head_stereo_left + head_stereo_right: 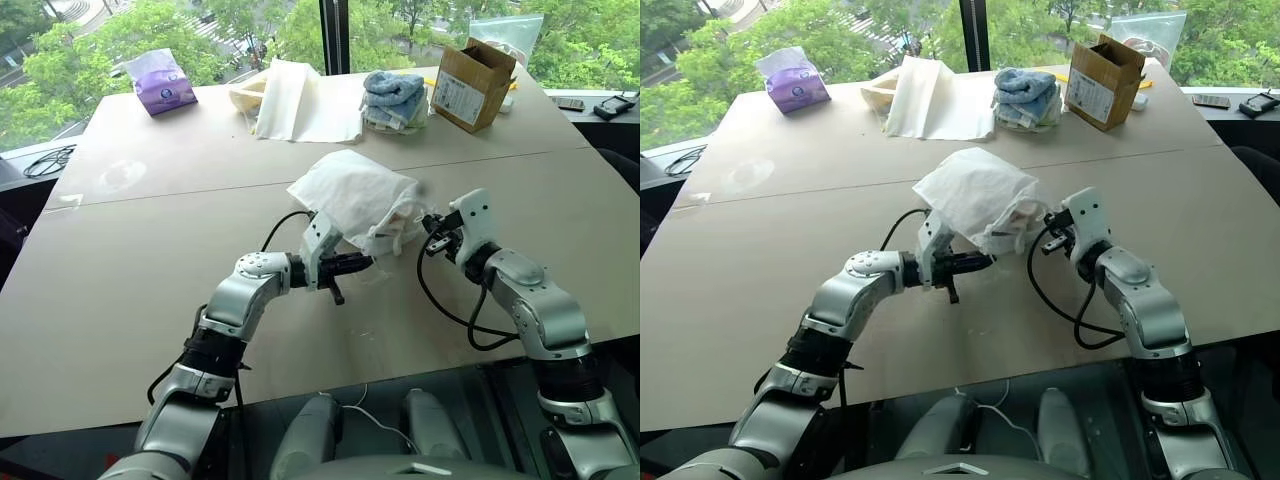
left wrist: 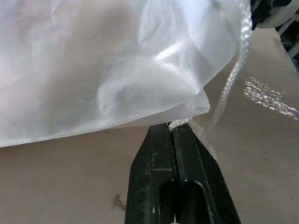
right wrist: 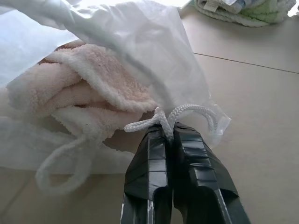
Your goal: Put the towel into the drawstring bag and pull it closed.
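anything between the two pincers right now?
Yes: the drawstring bag with the towel inside spans between left pincer and right pincer, per the left eye view.

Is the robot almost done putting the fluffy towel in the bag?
Nearly! The small cream terry towel already sits inside the thin white see-through drawstring bag. Right now the left gripper is shut on the white cord at one side, and the right gripper is shut on the cord at the other. The bag's mouth still gapes, so pulling it closed is left.
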Robot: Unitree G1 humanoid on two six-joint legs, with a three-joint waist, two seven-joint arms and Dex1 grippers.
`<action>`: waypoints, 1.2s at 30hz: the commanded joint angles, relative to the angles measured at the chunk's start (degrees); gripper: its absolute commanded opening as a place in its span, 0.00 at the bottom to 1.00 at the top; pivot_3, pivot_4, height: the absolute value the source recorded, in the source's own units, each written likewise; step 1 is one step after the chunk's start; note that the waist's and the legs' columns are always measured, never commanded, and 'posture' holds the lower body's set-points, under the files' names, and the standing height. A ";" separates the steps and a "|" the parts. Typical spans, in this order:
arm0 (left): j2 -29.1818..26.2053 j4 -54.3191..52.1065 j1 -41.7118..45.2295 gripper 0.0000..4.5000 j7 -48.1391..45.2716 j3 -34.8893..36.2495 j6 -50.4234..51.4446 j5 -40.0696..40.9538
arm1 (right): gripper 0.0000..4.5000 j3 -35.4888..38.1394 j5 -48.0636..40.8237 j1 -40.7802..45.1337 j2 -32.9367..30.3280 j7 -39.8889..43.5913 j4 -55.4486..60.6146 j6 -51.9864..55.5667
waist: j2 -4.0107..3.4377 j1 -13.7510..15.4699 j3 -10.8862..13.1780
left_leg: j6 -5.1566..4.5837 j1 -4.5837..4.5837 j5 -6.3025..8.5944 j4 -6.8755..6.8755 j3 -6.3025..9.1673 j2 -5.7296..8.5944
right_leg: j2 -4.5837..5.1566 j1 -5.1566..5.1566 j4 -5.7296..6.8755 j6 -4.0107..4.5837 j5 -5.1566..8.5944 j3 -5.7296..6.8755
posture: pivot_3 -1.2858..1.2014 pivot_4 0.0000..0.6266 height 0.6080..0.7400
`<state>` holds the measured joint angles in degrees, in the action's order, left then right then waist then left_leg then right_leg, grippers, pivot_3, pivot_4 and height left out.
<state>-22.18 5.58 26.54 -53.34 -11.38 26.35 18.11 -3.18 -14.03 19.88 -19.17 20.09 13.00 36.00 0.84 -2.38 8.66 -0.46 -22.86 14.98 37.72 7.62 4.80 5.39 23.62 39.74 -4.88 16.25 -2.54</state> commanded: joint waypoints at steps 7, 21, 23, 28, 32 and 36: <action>4.96 -8.16 -8.25 0.02 28.14 4.73 -10.84 -15.46 | 0.00 9.71 5.32 1.00 0.33 -11.32 -3.89 -5.49 | 0.00 0.17 -0.01 | 0.00 0.00 0.00 0.00 -0.02 0.01 | 0.03 0.00 0.00 0.00 0.00 -0.02 | 0.52 0.24 1.00; 0.72 -0.39 -1.93 0.02 67.93 24.29 -14.25 -31.09 | 0.00 26.39 6.85 7.27 1.62 -32.20 -12.50 -8.56 | 0.00 0.41 -0.01 | 0.00 -0.01 0.00 -0.01 -0.08 0.04 | 0.03 0.03 0.04 0.00 0.00 -0.05 | 0.52 0.24 1.00; -0.98 2.58 -0.44 0.02 70.88 26.40 -14.14 -31.15 | 0.00 27.44 6.73 7.31 1.53 -34.11 -12.72 -9.02 | -0.01 0.08 -0.01 | 0.00 0.00 0.00 -0.02 -0.08 0.04 | 0.03 0.03 0.04 0.00 0.00 -0.05 | 0.52 0.24 1.00; -2.24 7.83 1.59 0.02 77.44 30.82 -11.49 -29.53 | 0.00 32.57 4.74 7.19 3.10 -41.32 -12.09 -9.90 | 0.00 -0.04 -0.01 | 0.00 0.00 0.00 -0.03 -0.09 0.03 | 0.03 0.05 0.05 0.00 0.00 -0.07 | 0.52 0.24 1.00; -1.31 8.18 1.17 0.02 80.48 31.13 -9.11 -29.99 | 0.00 36.63 2.98 7.85 4.03 -46.15 -11.40 -10.56 | 0.00 0.01 -0.01 | 0.00 0.00 0.00 -0.03 -0.08 0.04 | 0.04 0.04 0.05 0.00 0.00 -0.06 | 0.52 0.24 1.00; -0.34 7.70 1.35 0.02 76.33 29.09 -11.67 -27.29 | 0.00 32.61 -2.00 8.09 2.80 -39.37 -11.68 -7.87 | 0.00 -0.02 -0.02 | 0.00 -0.01 0.00 -0.02 -0.08 0.04 | 0.04 0.05 0.07 0.00 0.00 -0.05 | 0.52 0.24 1.00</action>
<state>-19.86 13.07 28.30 21.45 11.37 14.58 -9.89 22.19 -15.96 28.06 -12.44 -19.10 -0.07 28.55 0.84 -2.39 8.64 -0.46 -22.86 14.98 37.69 7.54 4.84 5.42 23.66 39.81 -4.88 16.25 -2.59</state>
